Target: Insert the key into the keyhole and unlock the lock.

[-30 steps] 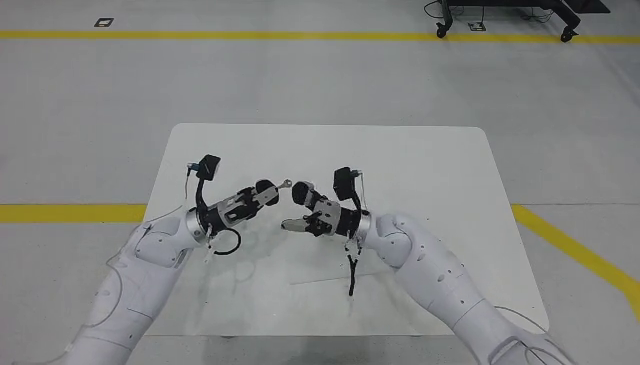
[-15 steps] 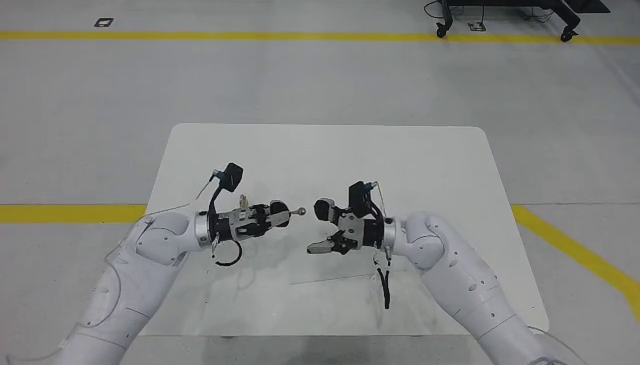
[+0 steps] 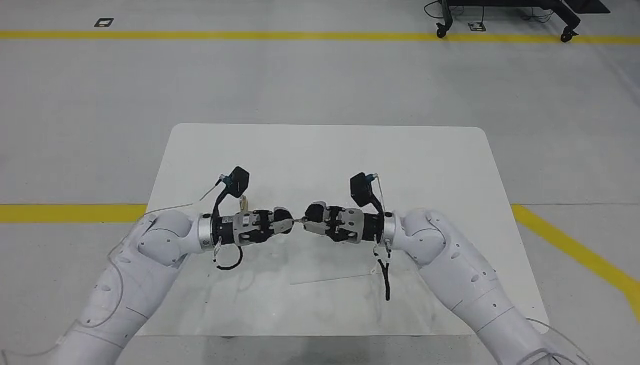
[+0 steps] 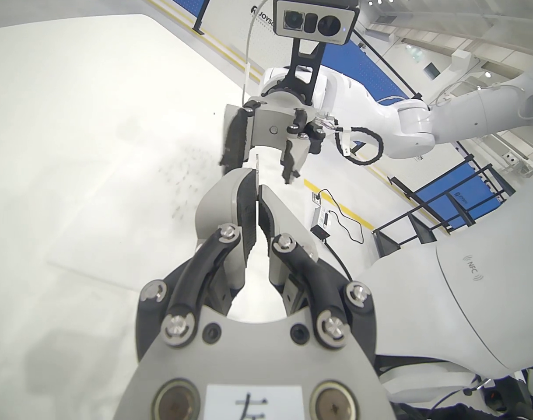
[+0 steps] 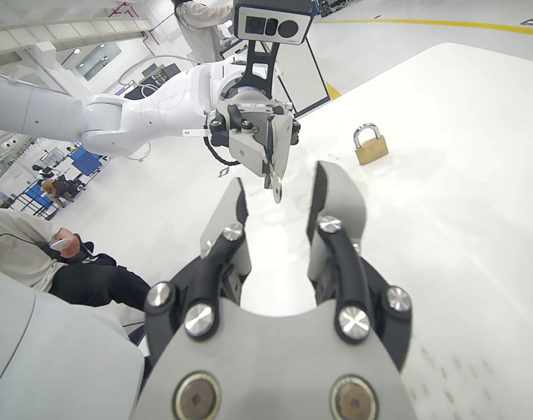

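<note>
**A:** Two grippers meet tip to tip over the white table in the top view; the left gripper carries the key at its tip; the right gripper sits just beside the key, on the opposite side.

**B:** The left wrist view settles the grip; the left gripper's fingers are pressed together on the key, which shows edge-on as a thin sliver poking out of them; the right gripper's pads stand spread just past the key and do not touch it.

**A:** The right wrist view gives the rest; the right gripper's fingers are wide apart, and the key's round, holed end hangs near the gap between them; the padlock rests on the table with its shackle closed, beyond the key and well apart from it; I cannot tell whether it is upright or leaning.

**B:** It reads to me as a handover; the risk is timing; if the left gripper lets go before the right one has closed, the key drops to the table.

**A:** The bite is also thin; a flat key taken off-centre could twist in the pads; the blade would then meet the keyhole askew and jam or skid off.

**B:** And nothing holds the padlock; a push from the key would likely shove or tip it rather than go in.
</note>
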Robot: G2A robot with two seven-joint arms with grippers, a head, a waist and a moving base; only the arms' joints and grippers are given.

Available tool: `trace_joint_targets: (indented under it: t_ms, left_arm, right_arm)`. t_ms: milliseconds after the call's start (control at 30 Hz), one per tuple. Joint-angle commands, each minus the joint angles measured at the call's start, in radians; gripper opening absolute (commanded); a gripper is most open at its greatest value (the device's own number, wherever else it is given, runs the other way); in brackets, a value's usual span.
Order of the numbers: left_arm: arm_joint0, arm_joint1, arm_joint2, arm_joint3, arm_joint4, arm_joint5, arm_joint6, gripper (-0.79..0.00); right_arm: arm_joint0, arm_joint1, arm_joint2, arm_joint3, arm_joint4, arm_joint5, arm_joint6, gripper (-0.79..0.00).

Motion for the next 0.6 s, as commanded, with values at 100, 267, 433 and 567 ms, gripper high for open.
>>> trace_joint_targets:
  t_ms: [100, 267, 433, 567]
  left_arm:
    - [0.003, 0.005, 0.002, -0.009, 0.007, 0.000, 0.002, -0.785]
    - [0.002, 0.008, 0.007, -0.012, 0.015, 0.000, 0.009, -0.785]
    - [0.003, 0.010, 0.006, -0.011, 0.036, 0.000, 0.028, -0.785]
    - [0.004, 0.010, 0.005, -0.002, 0.038, 0.000, 0.065, -0.785]
  right_arm:
    - [0.009, 0.000, -0.013, 0.012, 0.014, -0.009, -0.004, -0.529]
    - [0.021, -0.002, -0.029, 0.023, 0.025, -0.008, -0.008, -0.625]
    - [0.032, -0.003, -0.043, 0.031, 0.030, -0.015, -0.008, -0.785]
    - [0.036, -0.002, -0.051, 0.033, 0.021, -0.028, -0.007, -0.785]
